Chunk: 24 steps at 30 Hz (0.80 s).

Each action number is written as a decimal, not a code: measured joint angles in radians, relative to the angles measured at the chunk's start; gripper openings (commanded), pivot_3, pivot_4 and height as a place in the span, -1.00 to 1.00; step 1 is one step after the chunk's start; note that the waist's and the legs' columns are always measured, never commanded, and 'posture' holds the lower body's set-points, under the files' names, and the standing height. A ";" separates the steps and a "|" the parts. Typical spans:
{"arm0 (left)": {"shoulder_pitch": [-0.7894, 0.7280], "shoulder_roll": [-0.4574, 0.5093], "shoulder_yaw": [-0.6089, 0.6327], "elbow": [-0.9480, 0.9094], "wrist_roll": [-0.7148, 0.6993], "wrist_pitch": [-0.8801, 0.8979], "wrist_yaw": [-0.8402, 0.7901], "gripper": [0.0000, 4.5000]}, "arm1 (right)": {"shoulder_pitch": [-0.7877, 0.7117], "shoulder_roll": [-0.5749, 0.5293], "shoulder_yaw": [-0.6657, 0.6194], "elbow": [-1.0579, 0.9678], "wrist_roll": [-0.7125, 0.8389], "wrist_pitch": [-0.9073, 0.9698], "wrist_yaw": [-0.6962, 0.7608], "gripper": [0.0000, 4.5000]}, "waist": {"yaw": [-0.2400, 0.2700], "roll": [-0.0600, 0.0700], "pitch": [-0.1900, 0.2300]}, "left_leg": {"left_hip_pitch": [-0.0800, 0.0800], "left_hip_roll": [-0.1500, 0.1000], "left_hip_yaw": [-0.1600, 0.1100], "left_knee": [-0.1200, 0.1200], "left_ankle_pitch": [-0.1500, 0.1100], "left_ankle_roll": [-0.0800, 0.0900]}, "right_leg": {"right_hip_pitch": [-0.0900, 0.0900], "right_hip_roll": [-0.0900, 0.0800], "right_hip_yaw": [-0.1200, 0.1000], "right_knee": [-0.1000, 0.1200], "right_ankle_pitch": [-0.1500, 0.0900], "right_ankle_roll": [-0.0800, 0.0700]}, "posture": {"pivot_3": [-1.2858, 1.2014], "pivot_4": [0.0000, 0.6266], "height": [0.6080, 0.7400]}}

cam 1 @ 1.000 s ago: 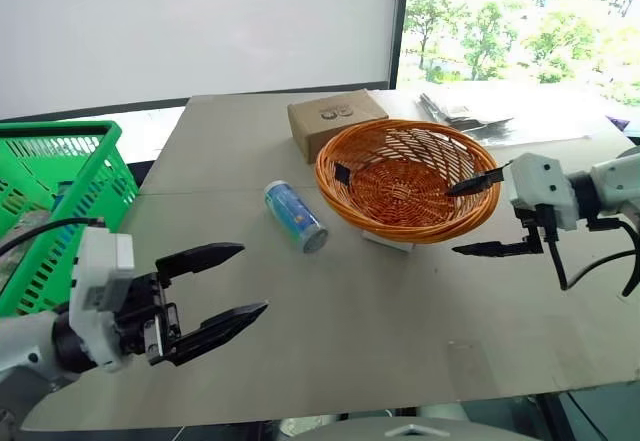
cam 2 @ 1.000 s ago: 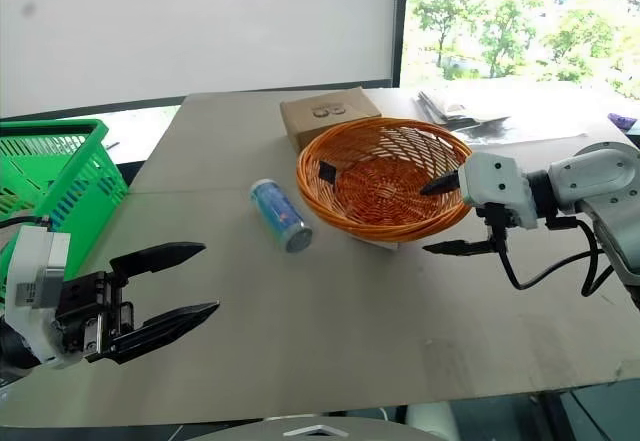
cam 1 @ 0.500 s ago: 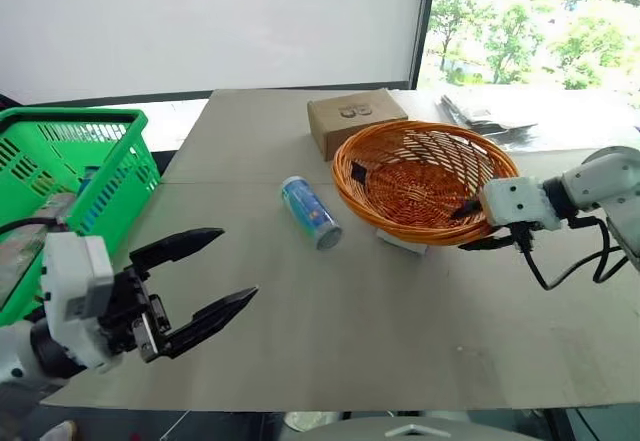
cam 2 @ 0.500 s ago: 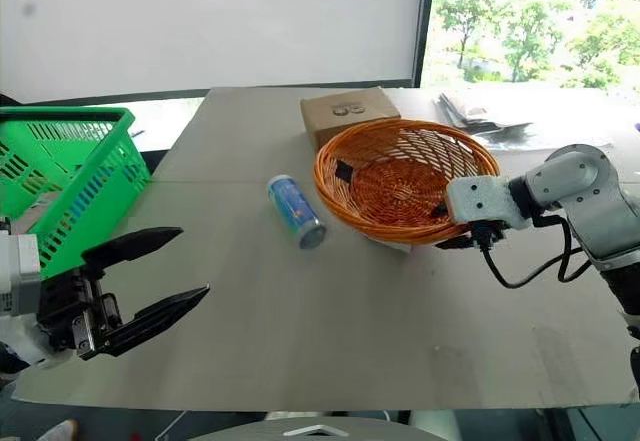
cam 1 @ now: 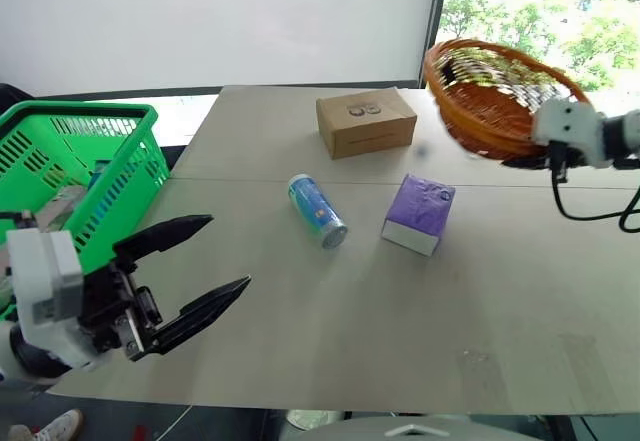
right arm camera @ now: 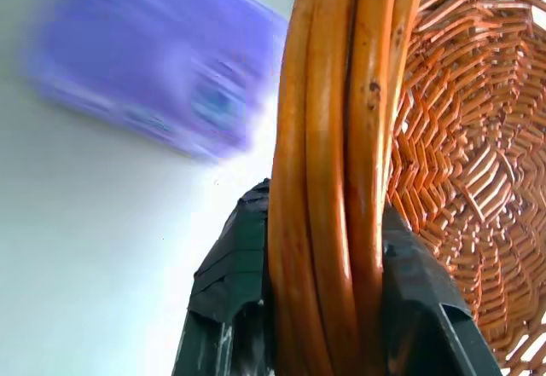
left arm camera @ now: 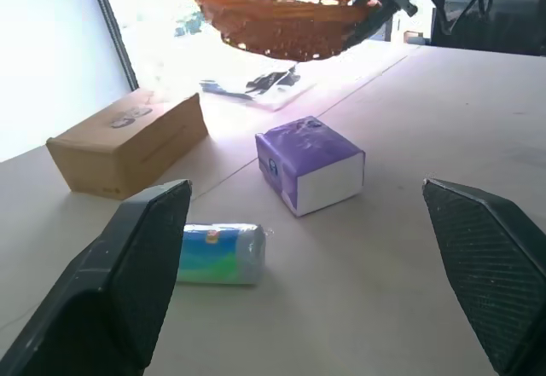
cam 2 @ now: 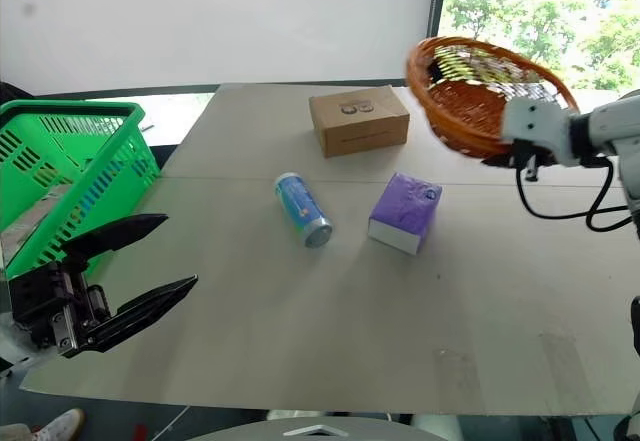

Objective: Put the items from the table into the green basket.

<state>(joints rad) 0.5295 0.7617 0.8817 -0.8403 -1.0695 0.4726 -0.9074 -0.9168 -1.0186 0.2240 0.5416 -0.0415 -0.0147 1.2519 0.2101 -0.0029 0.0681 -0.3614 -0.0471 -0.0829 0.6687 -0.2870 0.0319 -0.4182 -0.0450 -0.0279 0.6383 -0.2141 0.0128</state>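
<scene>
A: Where do the two items lie?

B: Both on the table (cam 1: 330, 311). The blue can (cam 1: 318, 211) lies on its side near the middle, and the purple pack (cam 1: 420, 213) sits flat just beside it, toward the robot's right, the two apart. A brown cardboard box (cam 1: 366, 121) stands farther back, behind them.

A: And the green basket?

B: The green basket (cam 1: 75, 176) is off the table's left edge, beside the left arm. Something lies inside it, too hidden by the lattice to tell what.

A: What is the right gripper doing?

B: The right gripper (cam 1: 543, 157) is clamped on the rim of the orange wicker bowl (cam 1: 492, 94), holding it in the air, tilted, above the far right part of the table. In the right wrist view the black fingers (right arm camera: 230, 299) sit on either side of the thick rim, the purple pack blurred below.

A: The left one?

B: The left gripper (cam 1: 222, 257) hangs over the near left corner of the table, fingers spread wide with nothing between them; in its wrist view the can and pack lie ahead of it
</scene>
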 measured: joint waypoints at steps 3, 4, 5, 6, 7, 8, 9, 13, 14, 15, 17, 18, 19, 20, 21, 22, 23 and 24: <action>-0.011 0.003 -0.005 0.000 -0.002 0.000 0.000 1.00 | -0.070 0.002 0.036 0.264 -0.131 -0.122 -0.135 -0.16 | -0.007 0.000 0.000 | -0.001 0.000 0.003 -0.001 0.001 -0.001 | -0.002 -0.001 0.004 -0.001 0.000 0.000 | 0.24 -1.00 1.00; -0.013 0.003 -0.007 -0.001 -0.003 0.000 0.000 1.00 | -0.093 0.010 0.048 0.346 -0.161 -0.156 -0.160 -0.10 | -0.011 0.000 0.000 | -0.001 0.000 0.005 -0.002 0.000 -0.001 | -0.002 -0.001 0.005 -0.001 0.000 0.000 | 0.24 -1.00 1.00; -0.016 0.003 -0.010 -0.003 -0.006 0.000 0.000 1.00 | -0.106 0.018 0.054 0.418 -0.188 -0.190 -0.180 0.18 | -0.017 0.000 0.000 | -0.001 0.000 0.006 -0.002 0.000 -0.001 | -0.002 -0.001 0.006 -0.002 0.000 -0.001 | 0.23 -1.00 1.00; -0.015 0.003 -0.012 -0.003 -0.010 0.000 0.005 1.00 | -0.119 0.032 0.059 0.482 -0.210 -0.225 -0.209 0.38 | -0.026 0.000 0.000 | -0.001 0.001 0.006 -0.002 0.000 -0.001 | -0.002 -0.001 0.007 -0.002 0.000 -0.001 | 0.23 -1.00 1.00; -0.025 0.007 -0.026 -0.002 -0.005 0.001 0.019 1.00 | -0.125 0.041 0.066 0.522 -0.229 -0.252 -0.237 0.59 | -0.033 0.001 0.000 | -0.001 0.001 0.006 -0.002 0.000 -0.001 | -0.002 -0.001 0.008 -0.002 0.000 -0.001 | 0.23 -1.00 1.00; -0.059 0.018 -0.067 0.002 0.020 0.004 0.045 1.00 | -0.129 0.046 0.072 0.563 -0.250 -0.280 -0.279 0.83 | -0.036 0.002 0.000 | 0.000 0.001 0.007 -0.002 0.000 -0.001 | -0.002 -0.001 0.008 -0.001 0.000 -0.001 | 0.23 -1.00 1.00; -0.090 0.027 -0.111 0.008 0.047 0.010 0.074 1.00 | -0.133 0.052 0.073 0.591 -0.268 -0.300 -0.314 0.98 | -0.038 0.002 0.000 | 0.000 0.001 0.007 -0.002 0.001 -0.001 | -0.002 -0.001 0.009 -0.001 0.000 -0.001 | 0.23 -1.00 1.00; -0.210 0.043 -0.320 0.071 0.213 0.064 0.234 1.00 | -0.144 0.043 0.069 0.634 -0.281 -0.346 -0.332 0.98 | -0.052 0.002 0.000 | 0.002 0.001 0.008 -0.001 0.001 0.000 | -0.002 0.003 0.011 0.003 0.001 -0.001 | 0.23 -1.00 1.00; -0.239 0.043 -0.364 0.082 0.250 0.077 0.268 1.00 | -0.143 0.037 0.060 0.634 -0.272 -0.351 -0.311 0.98 | -0.057 0.002 0.000 | 0.003 0.001 0.008 -0.001 0.000 0.000 | -0.001 0.003 0.011 0.003 0.001 -0.001 | 0.23 -1.00 1.00; -0.278 0.043 -0.411 0.092 0.283 0.093 0.303 1.00 | -0.138 0.034 0.038 0.623 -0.251 -0.343 -0.277 0.98 | -0.059 0.002 0.000 | 0.003 0.001 0.008 -0.001 0.000 0.000 | -0.001 0.003 0.012 0.003 0.001 -0.001 | 0.23 -1.00 1.00; -0.448 0.026 -0.556 0.156 0.382 0.147 0.416 1.00 | -0.079 0.048 -0.061 0.461 -0.097 -0.238 -0.131 0.98 | -0.060 0.003 0.000 | 0.006 0.002 0.007 -0.001 -0.001 0.003 | 0.002 0.004 0.012 0.004 0.002 0.000 | 0.22 -1.00 1.00; -0.513 0.013 -0.607 0.190 0.421 0.162 0.455 1.00 | -0.040 0.067 -0.095 0.343 -0.015 -0.163 -0.069 0.98 | -0.064 0.002 0.000 | 0.008 0.003 0.007 -0.001 -0.002 0.004 | 0.003 0.005 0.012 0.004 0.004 0.002 | 0.23 -1.00 1.00; -0.583 0.003 -0.669 0.227 0.472 0.162 0.477 1.00 | 0.043 0.071 -0.138 0.157 0.095 -0.037 -0.001 0.98 | -0.062 0.001 -0.001 | 0.010 0.006 0.007 -0.001 -0.002 0.004 | 0.005 0.008 0.012 0.004 0.005 0.002 | 0.23 -1.00 1.00; -0.607 0.003 -0.701 0.246 0.504 0.154 0.477 1.00 | 0.085 0.074 -0.151 0.053 0.156 0.037 0.031 0.98 | -0.063 0.001 -0.001 | 0.011 0.007 0.007 -0.001 -0.002 0.004 | 0.005 0.009 0.013 0.004 0.005 0.001 | 0.24 -1.00 1.00; -0.638 0.017 -0.750 0.276 0.547 0.132 0.459 1.00 | 0.161 0.064 -0.176 -0.100 0.239 0.160 0.062 0.98 | -0.060 0.001 -0.002 | 0.010 0.007 0.007 -0.001 -0.002 0.004 | 0.005 0.009 0.012 0.004 0.005 0.001 | 0.24 -1.00 1.00; -0.666 0.049 -0.803 0.312 0.594 0.101 0.417 1.00 | 0.242 0.051 -0.195 -0.257 0.330 0.289 0.087 0.98 | -0.055 0.001 -0.002 | 0.010 0.007 0.006 -0.001 -0.003 0.003 | 0.004 0.010 0.011 0.004 0.005 0.001 | 0.24 -1.00 1.00; -0.695 0.100 -0.863 0.365 0.648 0.043 0.331 1.00 | 0.325 0.041 -0.207 -0.428 0.433 0.432 0.102 0.98 | -0.049 0.002 -0.002 | 0.008 0.007 0.005 -0.002 -0.003 0.003 | 0.003 0.010 0.010 0.004 0.005 0.000 | 0.23 -1.00 1.00; -0.719 0.116 -0.895 0.407 0.674 0.001 0.269 1.00 | 0.366 0.038 -0.218 -0.515 0.487 0.503 0.105 0.98 | -0.047 0.003 -0.002 | 0.008 0.008 0.006 -0.002 -0.003 0.003 | 0.002 0.010 0.011 0.004 0.005 0.000 | 0.23 -1.00 1.00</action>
<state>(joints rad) -0.1897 0.8780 -0.0129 -0.4329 -0.3957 0.4733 -0.6388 -0.5508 -0.9808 0.0065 0.0271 0.4456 0.4883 1.3570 0.1627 0.0002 0.0662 -0.3538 -0.0395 -0.0766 0.6671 -0.2903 0.0345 -0.4162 -0.0350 -0.0170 0.6419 -0.2095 0.0128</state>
